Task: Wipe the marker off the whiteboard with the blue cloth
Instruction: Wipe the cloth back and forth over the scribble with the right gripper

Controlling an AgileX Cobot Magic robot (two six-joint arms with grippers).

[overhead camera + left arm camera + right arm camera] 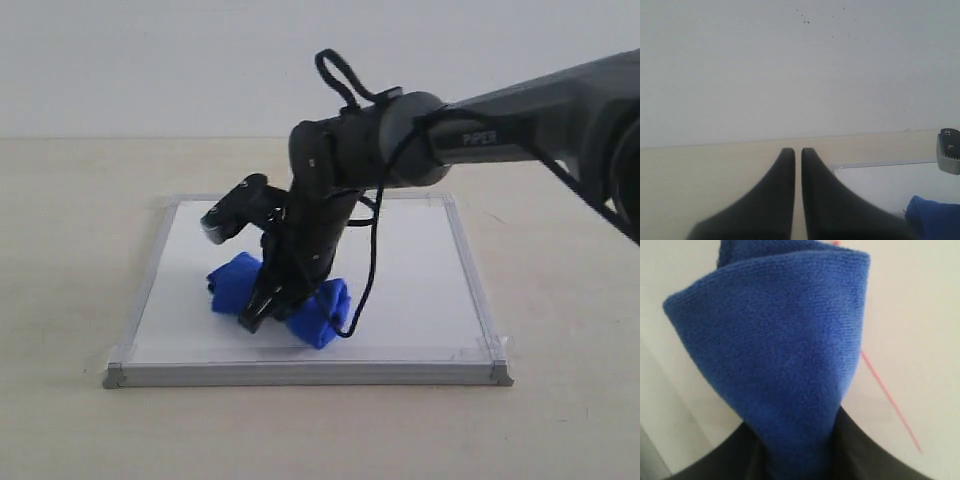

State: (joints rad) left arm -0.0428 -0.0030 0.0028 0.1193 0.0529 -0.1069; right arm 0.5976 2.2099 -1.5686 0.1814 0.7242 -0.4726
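Wiping is in hand: at lower centre of the exterior frame the blue cloth (325, 310) is clamped in the right claw (258, 316) on the whiteboard (420, 300). A sweep over the nearby marker (890, 400) is required; the left claw (797, 150) is held together.

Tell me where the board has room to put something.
Free: the board between the cloth and its right edge, and the strip along its far edge. Crowded: left of centre, where the right fingers pinch the cloth.

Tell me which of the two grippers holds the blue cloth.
The right gripper: it pinches the bunched royal-blue microfibre cloth against the white metal-framed board. The left gripper is shut on nothing.
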